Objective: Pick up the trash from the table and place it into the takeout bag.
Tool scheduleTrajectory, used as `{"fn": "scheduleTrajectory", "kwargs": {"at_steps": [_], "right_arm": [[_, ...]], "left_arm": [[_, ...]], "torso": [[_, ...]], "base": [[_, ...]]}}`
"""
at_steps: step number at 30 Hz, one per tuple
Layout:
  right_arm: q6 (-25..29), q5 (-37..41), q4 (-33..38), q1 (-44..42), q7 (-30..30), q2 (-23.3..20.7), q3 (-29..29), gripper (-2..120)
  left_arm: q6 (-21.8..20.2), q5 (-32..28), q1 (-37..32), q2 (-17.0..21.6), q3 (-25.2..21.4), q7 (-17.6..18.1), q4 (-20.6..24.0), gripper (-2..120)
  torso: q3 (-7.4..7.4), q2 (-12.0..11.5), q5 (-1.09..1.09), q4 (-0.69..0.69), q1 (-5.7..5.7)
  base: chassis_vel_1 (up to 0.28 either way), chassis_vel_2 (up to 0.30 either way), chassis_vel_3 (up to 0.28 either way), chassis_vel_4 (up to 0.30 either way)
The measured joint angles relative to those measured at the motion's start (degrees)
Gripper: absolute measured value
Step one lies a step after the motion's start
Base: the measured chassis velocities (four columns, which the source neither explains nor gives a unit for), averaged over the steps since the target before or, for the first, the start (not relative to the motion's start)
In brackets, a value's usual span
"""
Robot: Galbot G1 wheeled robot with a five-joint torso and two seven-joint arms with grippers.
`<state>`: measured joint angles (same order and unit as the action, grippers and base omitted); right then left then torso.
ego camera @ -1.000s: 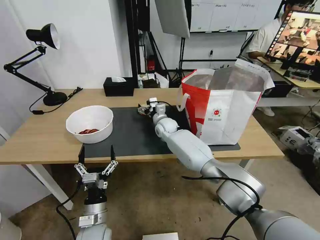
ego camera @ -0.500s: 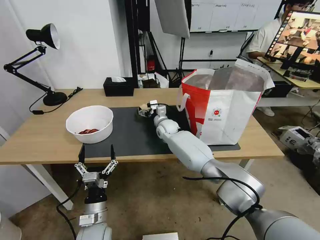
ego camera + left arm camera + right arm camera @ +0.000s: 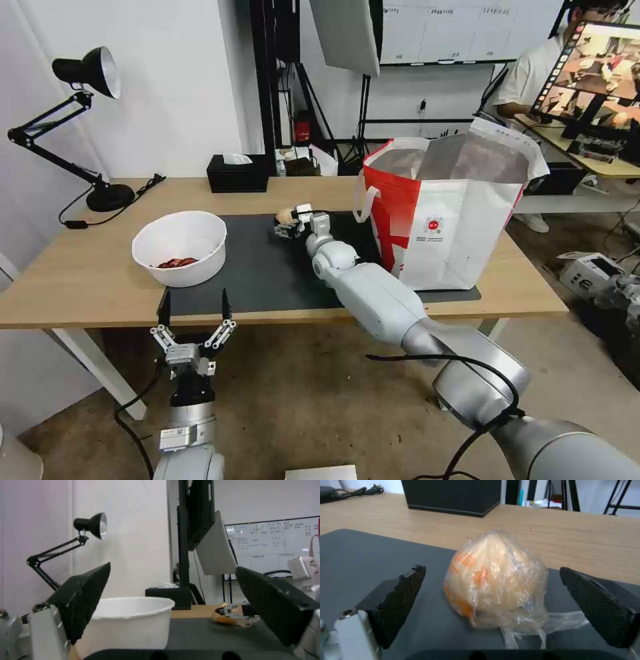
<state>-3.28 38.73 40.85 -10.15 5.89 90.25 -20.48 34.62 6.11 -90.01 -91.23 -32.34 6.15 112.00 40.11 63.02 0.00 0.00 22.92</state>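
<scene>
The right arm is reaching over the bench (image 3: 87, 267) toward the far edge of the dark grey mat (image 3: 267, 267). The right claw (image 3: 288, 225) is standing with its fingers apart, and the tan ball-like lump (image 3: 496, 580) is sitting between them — in the right wrist view both black pads (image 3: 403, 602) are well apart from it on each side, not touching. The lump is wrapped in thin clear plastic with orange marks, and a loose tail of the plastic is lying flat on the mat under it. It is resting on the mat, close to the mat's far edge, with bare wood just behind it.

The left claw (image 3: 193, 313) is hanging just in front of the near edge of the bench, higher than its top, pointing up, with its fingers wide apart and nothing between them. In the left wrist view it is looking along the top of the bench, at the side of the white round plastic bowl (image 3: 130, 622).

The bowl is standing on the wood at the left edge of the mat, upright, with reddish scraps (image 3: 177, 263) at the bottom. The takeout bag (image 3: 447, 220) is standing upright on the right part of the mat, its mouth open and the silver lining showing; one white loop handle is hanging on the side that faces the right claw. The black tissue box (image 3: 237, 175) is sitting at the far edge of the bench, and a black desk lamp (image 3: 73, 127) is standing at the far left corner.
</scene>
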Motion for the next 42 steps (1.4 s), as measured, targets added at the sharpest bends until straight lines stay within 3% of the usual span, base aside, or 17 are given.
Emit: {"fn": "scheduleTrajectory", "kwargs": {"at_steps": [25, 35, 39, 42], "right_arm": [[0.0, -0.1, -1.2, 0.8, -1.3, 0.1, -0.8, 100], [-1.6, -0.1, -1.0, 0.6, -1.8, 0.1, -1.9, 61], [-1.8, -0.1, -0.9, 0.4, -1.8, 0.1, -1.9, 51], [-1.8, -0.1, -0.9, 0.3, -1.7, 0.0, -1.9, 36]], "left_arm": [[0.2, 0.1, -0.3, 0.0, 0.5, 0.0, -0.1, 100], [0.2, 0.0, -0.3, 0.0, 0.4, 0.0, 0.0, 100], [0.2, 0.0, -0.3, 0.0, 0.3, 0.0, 0.0, 100], [0.3, 0.0, -0.3, 0.0, 0.2, 0.1, 0.0, 100]], "torso": [[0.0, 0.0, 0.0, 0.0, 0.0], [0.0, 0.0, 0.0, 0.0, 0.0], [0.0, 0.0, 0.0, 0.0, 0.0], [0.0, 0.0, 0.0, 0.0, 0.01]], "base": [[0.0, 0.0, 0.0, 0.0], [0.0, 0.0, 0.0, 0.0], [0.0, 0.0, 0.0, 0.0], [0.0, 0.0, 0.0, 0.0]]}}
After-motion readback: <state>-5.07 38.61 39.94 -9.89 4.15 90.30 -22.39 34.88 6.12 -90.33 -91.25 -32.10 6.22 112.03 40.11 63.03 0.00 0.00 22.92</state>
